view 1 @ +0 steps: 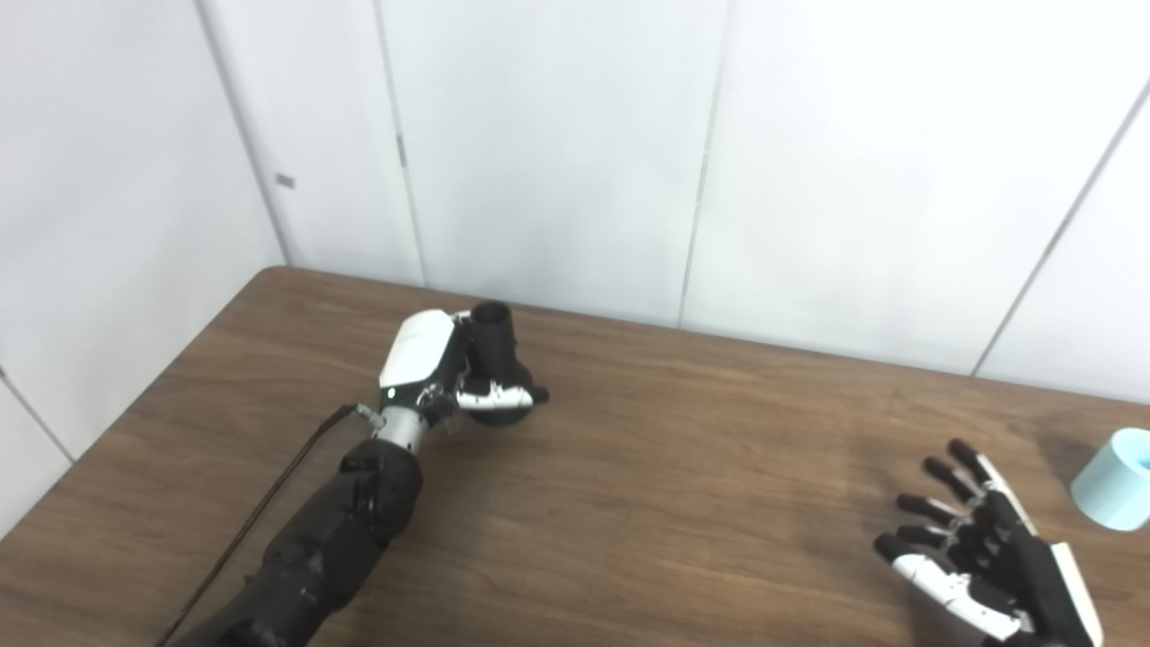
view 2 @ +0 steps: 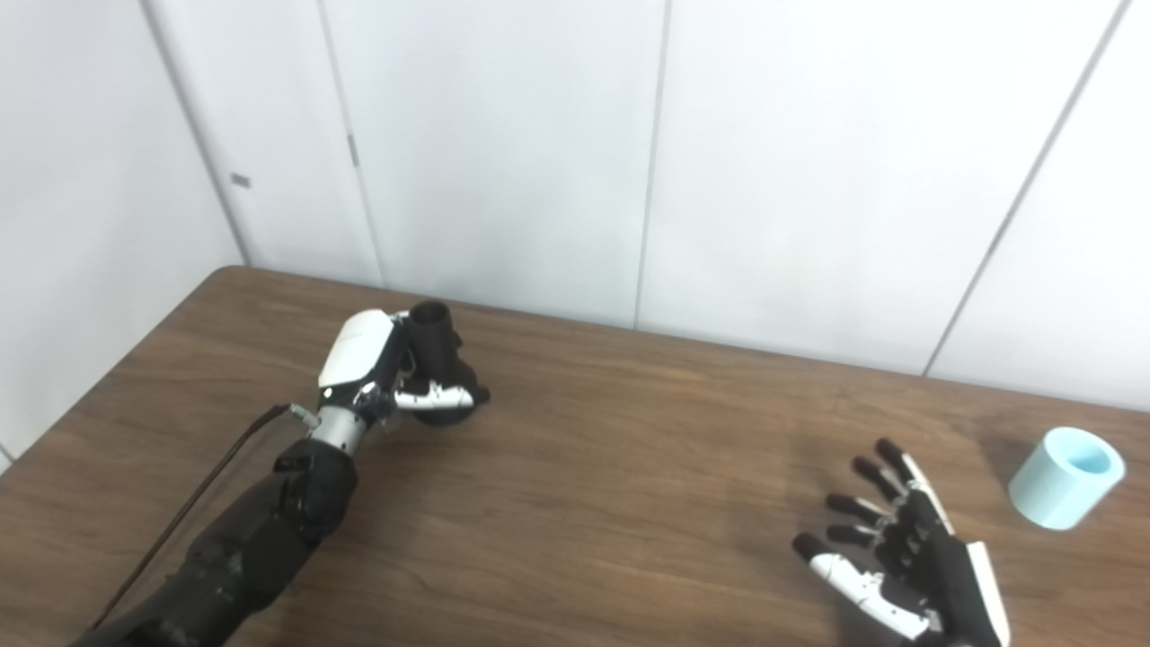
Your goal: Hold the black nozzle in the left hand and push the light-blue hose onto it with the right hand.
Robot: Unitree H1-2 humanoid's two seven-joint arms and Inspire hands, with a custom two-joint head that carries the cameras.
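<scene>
My left hand (view 1: pixel 440 373) is at the back left of the brown table, its fingers and thumb closed around the black nozzle (view 1: pixel 497 349), which stands upright with its open tube end up; it also shows in the right eye view (view 2: pixel 437 346). The light-blue hose (view 2: pixel 1066 476), a short fat tube piece, stands upright on the table at the far right, cut off by the frame edge in the left eye view (view 1: pixel 1119 479). My right hand (view 2: pixel 898 553) is open, fingers spread, hovering at the front right, to the left of the hose and apart from it.
The brown wooden table (view 1: pixel 674 467) meets white wall panels (view 1: pixel 557 153) along its far edge. A thin black cable (view 1: pixel 260 512) runs along my left forearm.
</scene>
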